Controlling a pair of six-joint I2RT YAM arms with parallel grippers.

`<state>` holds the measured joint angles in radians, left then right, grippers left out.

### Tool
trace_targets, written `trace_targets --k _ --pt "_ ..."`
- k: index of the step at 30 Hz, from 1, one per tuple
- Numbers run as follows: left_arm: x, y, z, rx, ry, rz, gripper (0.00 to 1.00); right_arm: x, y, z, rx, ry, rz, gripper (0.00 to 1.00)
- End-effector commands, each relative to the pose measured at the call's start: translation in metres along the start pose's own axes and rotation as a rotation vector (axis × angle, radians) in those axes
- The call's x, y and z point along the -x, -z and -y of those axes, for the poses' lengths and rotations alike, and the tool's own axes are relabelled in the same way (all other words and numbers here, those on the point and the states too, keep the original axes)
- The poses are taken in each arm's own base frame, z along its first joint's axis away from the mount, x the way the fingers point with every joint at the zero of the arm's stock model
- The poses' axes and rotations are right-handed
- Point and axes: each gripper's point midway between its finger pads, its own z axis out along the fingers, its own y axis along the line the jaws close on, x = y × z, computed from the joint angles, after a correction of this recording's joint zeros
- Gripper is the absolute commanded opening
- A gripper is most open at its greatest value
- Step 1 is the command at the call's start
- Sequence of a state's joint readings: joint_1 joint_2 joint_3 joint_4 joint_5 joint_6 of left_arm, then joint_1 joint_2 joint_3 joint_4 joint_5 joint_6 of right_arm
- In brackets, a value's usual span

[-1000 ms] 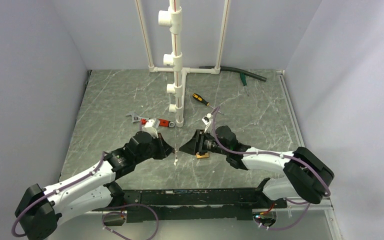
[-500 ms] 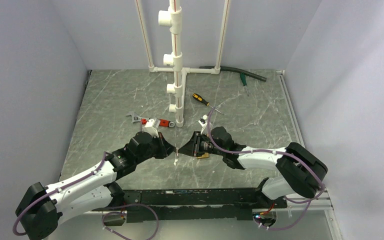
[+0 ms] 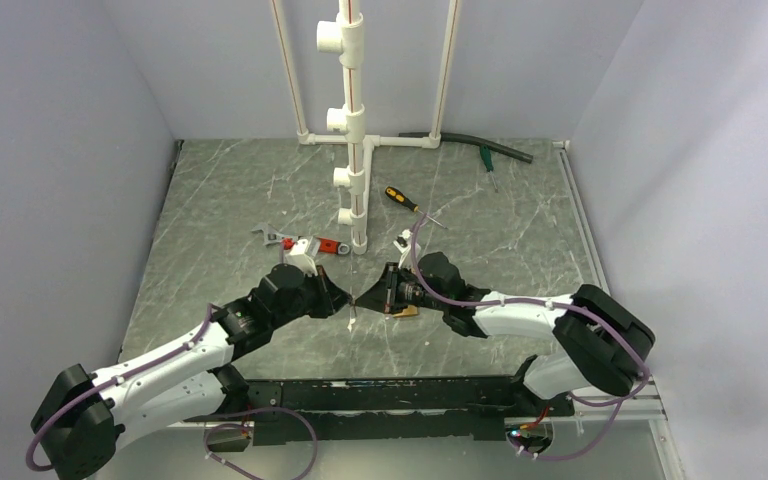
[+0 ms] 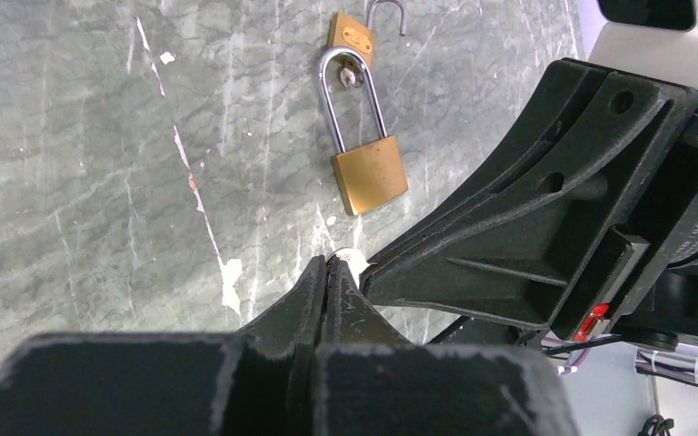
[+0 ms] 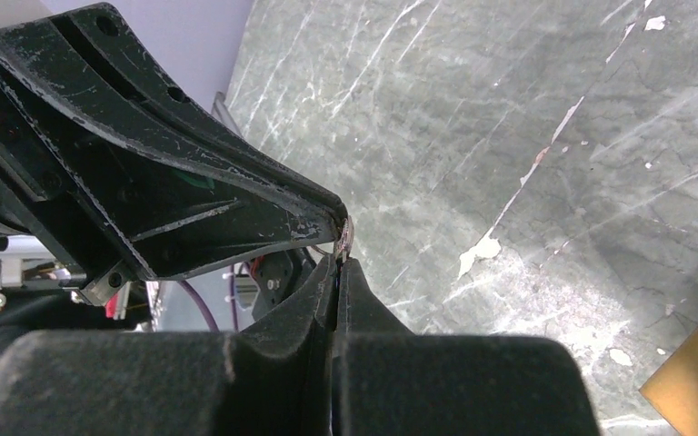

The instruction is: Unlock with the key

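Observation:
The key (image 4: 351,260) is a tiny silver sliver at the tip of my left gripper (image 4: 327,264), which is shut on it. My right gripper (image 5: 338,262) meets it tip to tip and is shut on the same key (image 5: 345,234). In the top view the two grippers (image 3: 350,301) (image 3: 363,298) touch at mid-table. The larger brass padlock (image 4: 370,173) lies flat just beyond the tips, its shackle lying against a smaller brass padlock (image 4: 350,34). From above, only a corner of the padlock (image 3: 406,311) shows under the right wrist.
A white pipe stand (image 3: 355,130) rises behind the grippers. A red-handled wrench (image 3: 300,243) lies to the left of its foot, a black-and-orange screwdriver (image 3: 403,200) to the right. A dark hose (image 3: 470,145) and a green-handled tool (image 3: 486,158) lie at the back.
My right gripper slid left up to the left gripper's tip and closed its jaws there. The left arm held still, shut throughout.

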<state>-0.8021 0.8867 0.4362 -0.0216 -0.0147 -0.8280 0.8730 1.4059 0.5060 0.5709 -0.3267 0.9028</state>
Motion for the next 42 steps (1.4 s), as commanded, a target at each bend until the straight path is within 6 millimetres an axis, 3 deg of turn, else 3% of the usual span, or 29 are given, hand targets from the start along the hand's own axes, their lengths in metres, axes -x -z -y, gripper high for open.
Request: trace_targets --k 1,3,5,6,8,10,12,15,20,23,30,38,42 --pt "0.005 0.003 0.011 -0.053 -0.014 0.021 0.02 0.023 0.002 -0.017 0.005 0.106 0.059 0.00" --pt "0.007 0.005 0.013 -0.058 -0.031 0.024 0.21 0.025 0.006 -0.014 -0.027 0.143 0.056 0.00" --pt "0.008 0.008 0.014 -0.058 -0.055 0.021 0.56 0.026 0.012 -0.010 -0.065 0.191 0.047 0.00" --pt "0.007 0.010 0.012 -0.044 -0.062 0.013 0.66 0.028 0.015 -0.011 -0.074 0.215 0.047 0.00" --pt "0.007 0.014 0.010 -0.035 -0.081 0.005 0.75 0.028 0.021 -0.012 -0.094 0.259 0.023 0.00" --pt "0.009 0.019 0.011 -0.035 -0.104 0.006 0.75 0.027 0.027 -0.014 -0.104 0.307 -0.010 0.00" --pt "0.015 0.023 0.016 -0.055 -0.139 0.026 0.70 0.024 0.033 -0.017 -0.105 0.353 -0.049 0.00" --pt "0.017 0.032 0.035 -0.163 -0.214 0.030 0.65 0.022 0.044 -0.017 -0.143 0.428 -0.129 0.00" --pt "0.019 0.040 0.045 -0.233 -0.278 0.055 0.67 0.029 0.062 -0.005 -0.298 0.467 -0.185 0.00" --pt "0.018 0.037 0.048 -0.262 -0.288 0.063 0.66 0.021 0.061 -0.018 -0.192 0.471 -0.187 0.00" --pt "0.019 0.051 0.089 -0.499 -0.373 0.093 0.53 0.000 0.068 -0.067 0.115 0.497 -0.235 0.00" --pt "0.005 0.070 0.116 -0.690 -0.442 0.027 0.45 0.001 0.077 -0.088 0.204 0.530 -0.219 0.00" --pt "0.004 0.068 0.116 -0.691 -0.432 0.023 0.31 0.001 0.076 -0.093 0.231 0.528 -0.222 0.00"
